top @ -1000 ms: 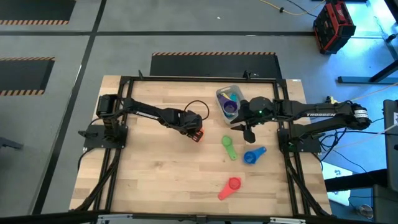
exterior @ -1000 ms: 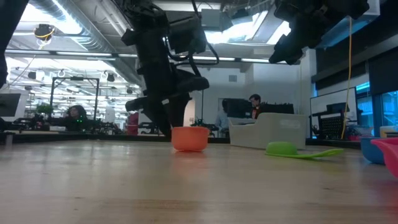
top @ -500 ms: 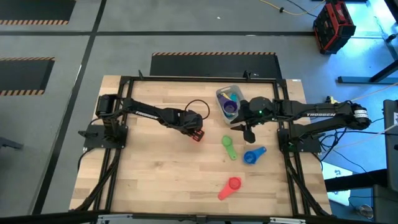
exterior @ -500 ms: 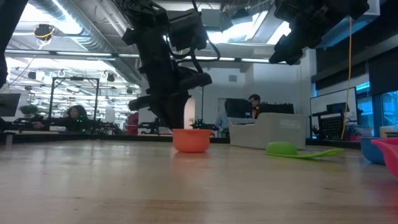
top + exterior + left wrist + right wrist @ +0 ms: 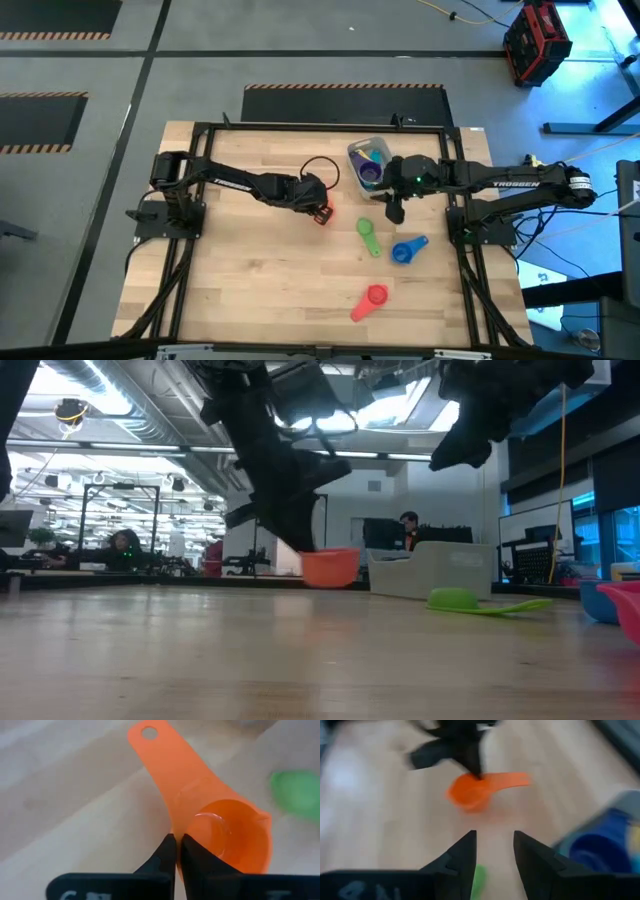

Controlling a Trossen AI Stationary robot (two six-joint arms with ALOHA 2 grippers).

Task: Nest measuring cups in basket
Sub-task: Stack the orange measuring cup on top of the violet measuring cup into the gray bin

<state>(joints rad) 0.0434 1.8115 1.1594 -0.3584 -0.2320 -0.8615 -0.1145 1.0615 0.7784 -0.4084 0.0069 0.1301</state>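
Note:
My left gripper [image 5: 314, 206] is shut on the orange cup [image 5: 220, 835] near the table's middle, left of the basket [image 5: 368, 160]. The cup also shows in the low view [image 5: 330, 567], just above the table. The translucent basket stands at the far right and holds purple, light blue and yellow cups. My right gripper [image 5: 395, 208] hangs open and empty above the table, just in front of the basket. The green cup [image 5: 368, 238], the dark blue cup [image 5: 405, 250] and the red cup [image 5: 372, 298] lie on the wood. My left gripper pinches the orange cup's wall [image 5: 176, 831] where the handle meets the bowl, one finger inside the bowl and one outside. The fingers come from above, slanting down. The cup hangs mouth up, roughly level, lifted a little clear of the table, its handle pointing away from the gripper.
Black frame rails [image 5: 320, 128] run along the table's edges. Bare wood [image 5: 250, 280] lies at the table's near left. People sit in the room beyond the table in the low view [image 5: 410, 530].
My left gripper has lifted the orange cup off the table and carried it a little toward the table's right edge, toward the basket. The cup stays mouth up in the hold.

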